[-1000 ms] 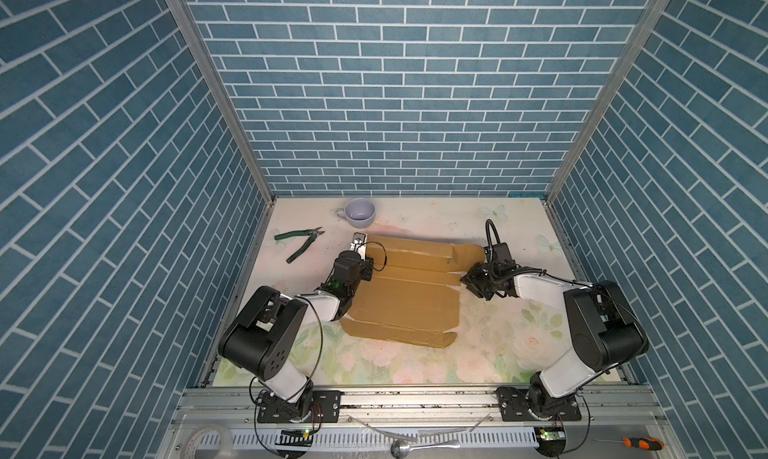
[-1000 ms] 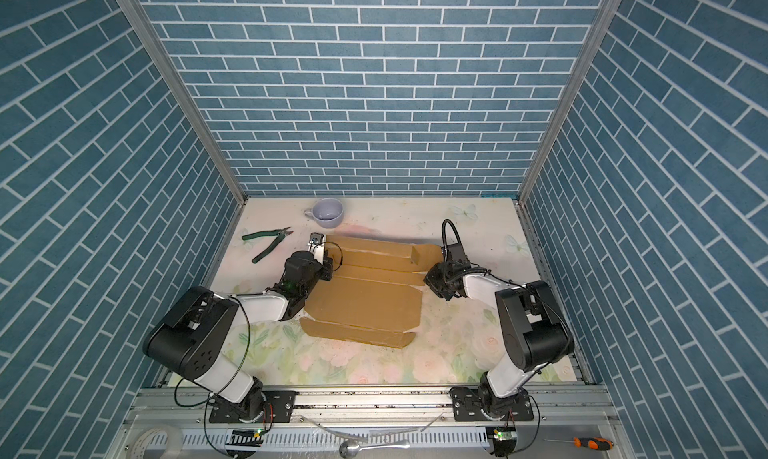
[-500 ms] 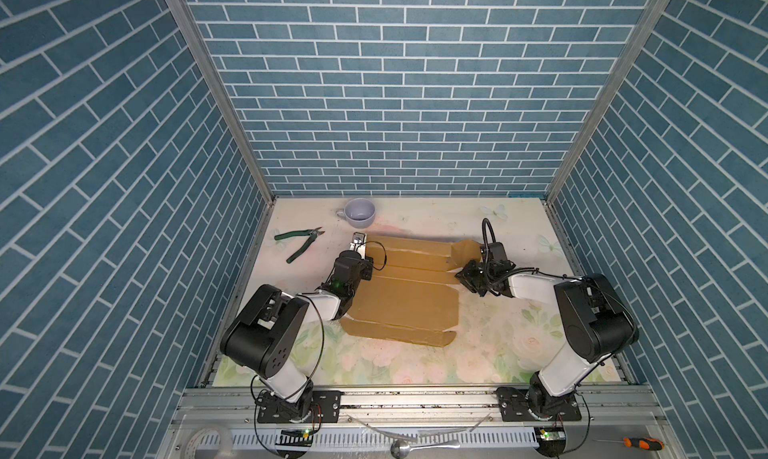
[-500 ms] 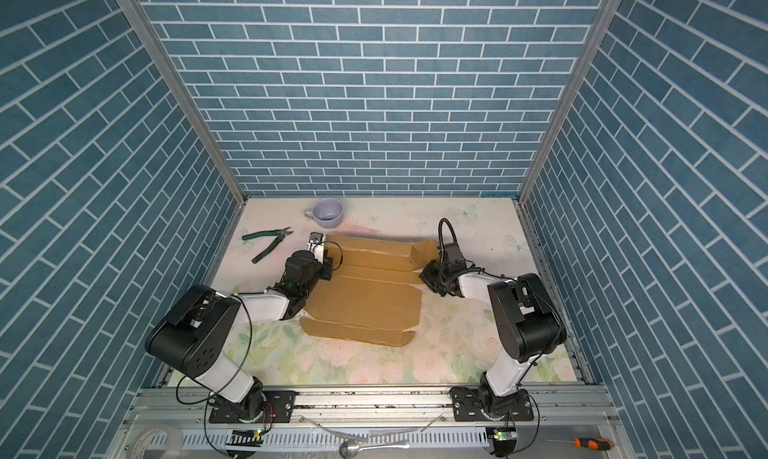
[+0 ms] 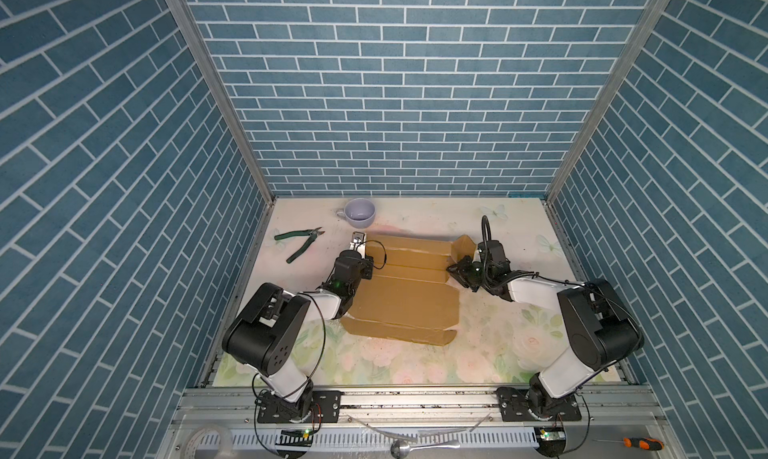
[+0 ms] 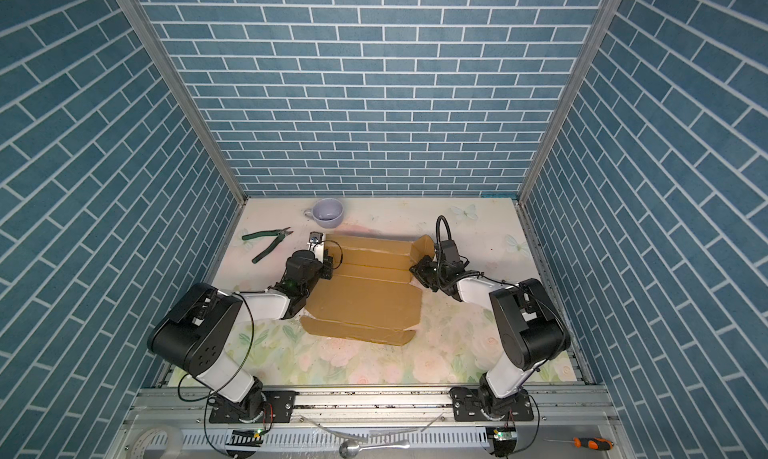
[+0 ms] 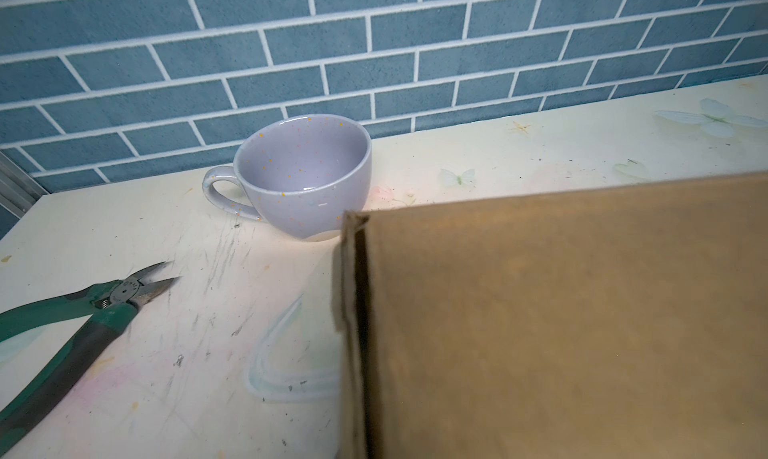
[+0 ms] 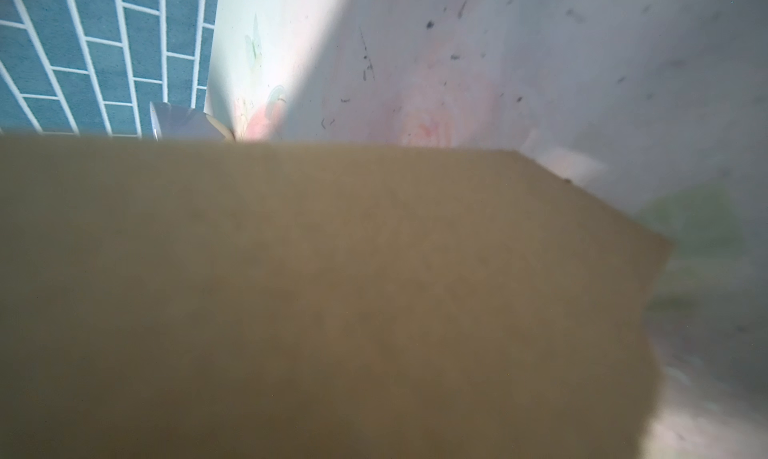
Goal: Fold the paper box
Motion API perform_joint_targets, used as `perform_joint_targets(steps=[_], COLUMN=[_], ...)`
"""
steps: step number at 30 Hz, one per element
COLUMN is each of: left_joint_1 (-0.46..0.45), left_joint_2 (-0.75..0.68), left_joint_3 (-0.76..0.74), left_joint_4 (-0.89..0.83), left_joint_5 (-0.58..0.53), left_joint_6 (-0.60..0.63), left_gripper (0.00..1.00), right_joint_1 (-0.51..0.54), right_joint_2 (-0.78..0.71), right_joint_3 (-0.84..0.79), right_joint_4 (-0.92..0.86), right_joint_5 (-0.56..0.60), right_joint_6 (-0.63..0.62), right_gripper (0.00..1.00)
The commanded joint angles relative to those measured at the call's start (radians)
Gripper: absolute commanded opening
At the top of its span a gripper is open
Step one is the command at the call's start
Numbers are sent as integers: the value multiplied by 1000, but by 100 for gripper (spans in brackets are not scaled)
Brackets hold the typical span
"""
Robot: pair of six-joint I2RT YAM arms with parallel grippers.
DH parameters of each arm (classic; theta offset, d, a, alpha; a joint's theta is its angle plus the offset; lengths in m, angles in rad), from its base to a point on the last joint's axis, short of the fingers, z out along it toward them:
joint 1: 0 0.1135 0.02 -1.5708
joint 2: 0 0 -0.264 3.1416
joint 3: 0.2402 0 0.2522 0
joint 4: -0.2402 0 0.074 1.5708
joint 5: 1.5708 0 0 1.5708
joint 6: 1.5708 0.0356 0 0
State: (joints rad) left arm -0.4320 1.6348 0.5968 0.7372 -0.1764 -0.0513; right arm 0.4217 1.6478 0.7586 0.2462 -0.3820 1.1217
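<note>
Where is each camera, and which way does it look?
Both top views: high over the front rail, looking down at the table, the box, the left arm and right arm.
Left wrist: low by the box's edge, facing the back wall, cup and pliers; no robot shows.
Right wrist: right against the blurry box; no robot shows.
Shared: top and left wrist views both catch cup and pliers.

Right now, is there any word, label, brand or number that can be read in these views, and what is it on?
No text can be read in any view.
On the green pliers: a stamp by the pivot, too small to read.
On the paper box: plain brown, no print visible.
On the lilac cup: coloured speckles only, no lettering.
</note>
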Motion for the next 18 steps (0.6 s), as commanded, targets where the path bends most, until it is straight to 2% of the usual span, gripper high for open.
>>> perform_joint_targets(steps=[1, 11, 18], left_joint_1=[-10, -10, -10], left_joint_2=[20, 16, 17], left_joint_3=[9, 7, 9], left_joint_4=[-37, -41, -37], left_joint_5=[32, 36, 38], left_joint_6=[-1, -4, -4], left_gripper=[0, 0, 0], right_joint_1=[28, 37, 38], right_joint_2=[40, 118, 163], right_joint_3=[2, 23, 36], right_joint_4=[57, 32, 29], right_joint_5=[-20, 40, 37], right_joint_6=[45, 50, 42], right_gripper=[22, 22, 24])
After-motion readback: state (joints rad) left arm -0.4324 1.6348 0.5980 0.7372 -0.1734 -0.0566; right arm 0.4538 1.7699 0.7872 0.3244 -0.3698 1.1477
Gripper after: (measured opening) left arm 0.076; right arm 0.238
